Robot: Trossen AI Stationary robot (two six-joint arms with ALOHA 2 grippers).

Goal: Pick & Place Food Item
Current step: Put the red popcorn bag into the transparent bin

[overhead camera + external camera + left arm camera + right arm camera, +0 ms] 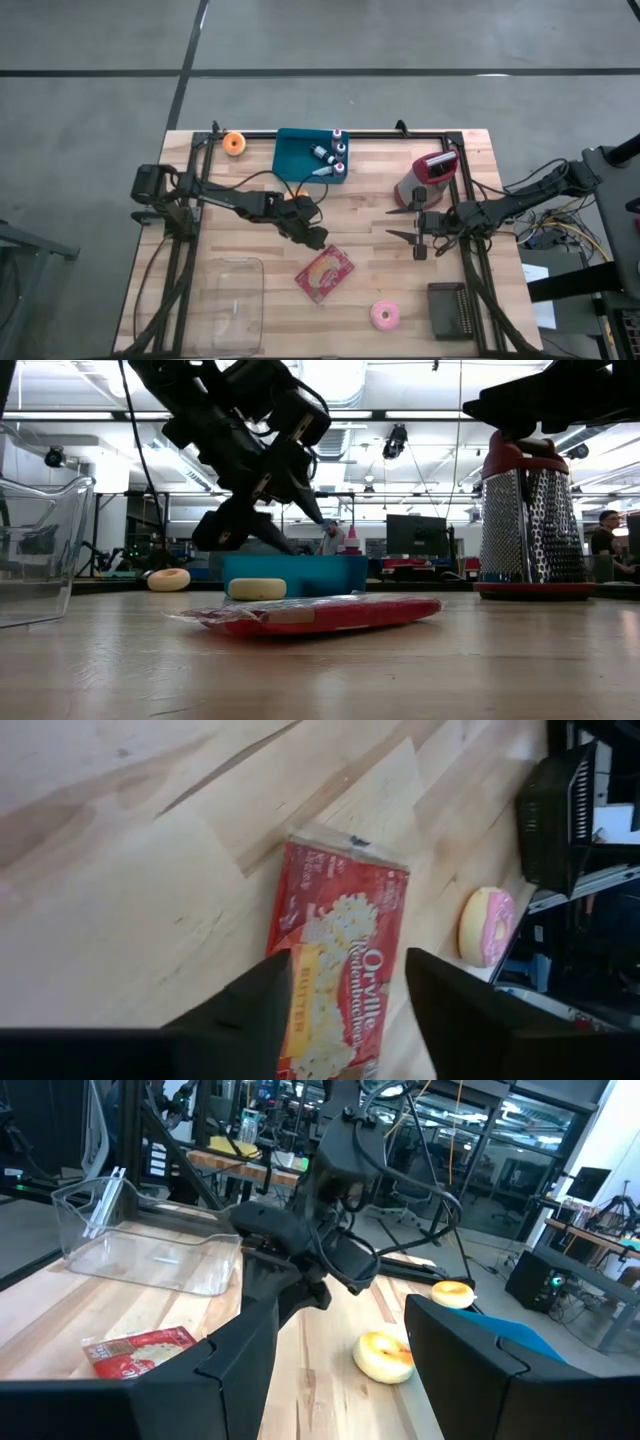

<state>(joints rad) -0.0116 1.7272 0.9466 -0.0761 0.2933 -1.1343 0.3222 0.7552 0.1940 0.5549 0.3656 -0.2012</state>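
Note:
A red popcorn packet [325, 273] lies flat on the wooden table [380, 200] near its middle, also seen in the low view [310, 615] and the left wrist view [340, 950]. My left gripper [312, 238] is open above the table just beyond the packet's far side and slants down; its two fingers [250, 1010] are clear of the packet. A yellow donut [385, 1356] lies on the table under the left arm. My right gripper [392, 222] waits open at the right, level, pointing toward the table's left.
A clear plastic tub [232, 300] stands at the near left. A blue tray [300, 155] with small bottles and an orange donut [235, 143] sit at the far edge. A red-topped grater [430, 178], a pink donut [385, 316] and a dark block [452, 310] are on the right.

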